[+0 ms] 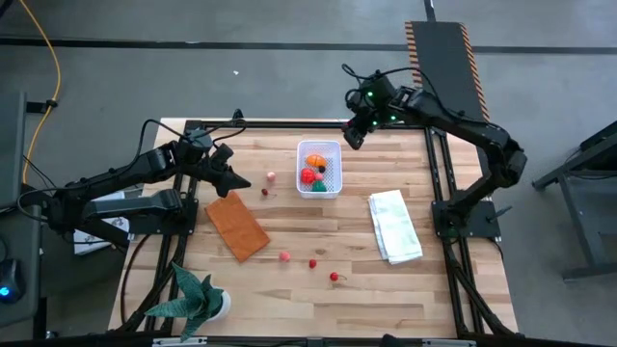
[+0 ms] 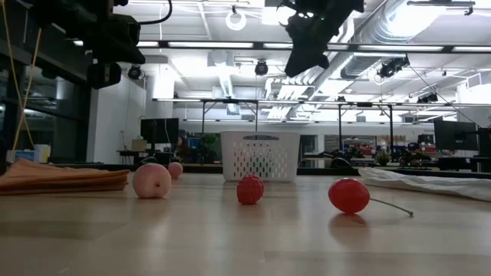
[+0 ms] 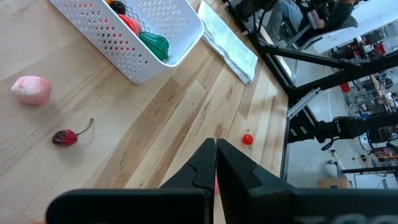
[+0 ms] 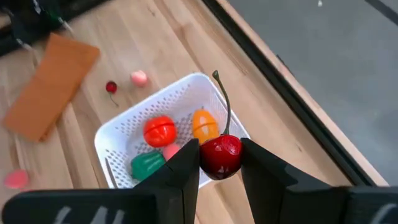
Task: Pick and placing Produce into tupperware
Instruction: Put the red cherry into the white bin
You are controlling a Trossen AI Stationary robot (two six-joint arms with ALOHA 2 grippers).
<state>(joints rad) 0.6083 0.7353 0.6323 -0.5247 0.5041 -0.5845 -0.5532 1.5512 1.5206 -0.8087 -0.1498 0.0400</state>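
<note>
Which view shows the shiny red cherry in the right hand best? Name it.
The right wrist view: the shiny red cherry fills the gap between the right hand's fingers, stem up, above the white perforated plastic basket. The high and low views show only the hand itself; the left wrist view misses it.

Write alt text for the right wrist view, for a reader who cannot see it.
The right pincer grips a red cherry with its stem up, above a white perforated tub on a wooden table. The tub holds red, orange and green toy produce; beyond it lie a dark cherry, a pink piece and an orange-brown flat rectangle.
</note>
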